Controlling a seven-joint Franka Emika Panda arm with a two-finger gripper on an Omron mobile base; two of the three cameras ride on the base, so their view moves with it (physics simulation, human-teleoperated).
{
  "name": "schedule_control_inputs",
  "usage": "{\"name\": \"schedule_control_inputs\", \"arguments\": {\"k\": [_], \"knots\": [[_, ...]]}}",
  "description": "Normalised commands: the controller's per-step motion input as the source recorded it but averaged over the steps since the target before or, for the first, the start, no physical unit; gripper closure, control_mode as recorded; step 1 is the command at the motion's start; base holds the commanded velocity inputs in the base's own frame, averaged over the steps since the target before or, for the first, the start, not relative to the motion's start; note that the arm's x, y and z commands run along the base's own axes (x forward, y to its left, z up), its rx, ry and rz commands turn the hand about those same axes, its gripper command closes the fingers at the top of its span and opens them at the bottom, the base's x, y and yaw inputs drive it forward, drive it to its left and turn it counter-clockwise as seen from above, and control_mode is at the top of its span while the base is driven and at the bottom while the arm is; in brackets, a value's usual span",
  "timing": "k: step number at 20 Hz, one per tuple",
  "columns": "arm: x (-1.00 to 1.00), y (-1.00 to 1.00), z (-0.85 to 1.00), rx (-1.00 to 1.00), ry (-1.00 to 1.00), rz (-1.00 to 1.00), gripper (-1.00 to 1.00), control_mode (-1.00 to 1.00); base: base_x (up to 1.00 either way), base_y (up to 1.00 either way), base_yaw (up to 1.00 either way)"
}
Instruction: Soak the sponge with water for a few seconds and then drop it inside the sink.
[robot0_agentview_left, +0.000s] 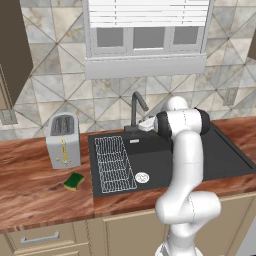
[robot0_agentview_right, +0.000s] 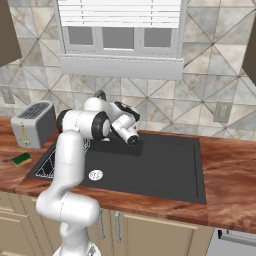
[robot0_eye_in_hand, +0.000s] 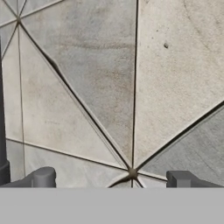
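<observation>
Right now you are at the very start: the sponge (robot0_agentview_left: 74, 181) lies flat on the wooden desk (robot0_agentview_left: 30, 195), just in front of the toaster (robot0_agentview_left: 63, 140) and left of the sink (robot0_agentview_left: 230, 160), well apart from the arm. Your claw (robot0_eye_in_hand: 111, 179) is spread wide and grasps nothing; in the hand view its two tips stand far apart against the tiled wall (robot0_eye_in_hand: 109, 87). From the base cameras, the hand sits up behind the basin near the faucet (robot0_agentview_left: 137, 107), pointing at the backsplash. No stream of water can be made out at the spout. So I judge fetching the sponge is the step in hand. Next you would need to swing left across the wire rack (robot0_agentview_left: 114, 162), turn the claw downward over the sponge and descend with the tips straddling its narrow sides.
</observation>
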Motion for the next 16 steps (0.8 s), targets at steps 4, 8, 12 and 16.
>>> {"name": "schedule_control_inputs", "arguments": {"k": [4,8,12,16], "knots": [[0.00,-0.29,-0.10,0.00,0.00,0.00,-1.00,-1.00,0.00,0.00,0.00],[0.00,-0.32,-0.11,0.00,0.00,0.00,-1.00,-1.00,0.00,0.00,0.00],[0.00,-0.36,-0.12,0.00,0.00,0.00,-1.00,-1.00,0.00,0.00,0.00],[0.00,-0.41,-0.12,0.00,0.00,0.00,-1.00,-1.00,0.00,0.00,0.00]]}}
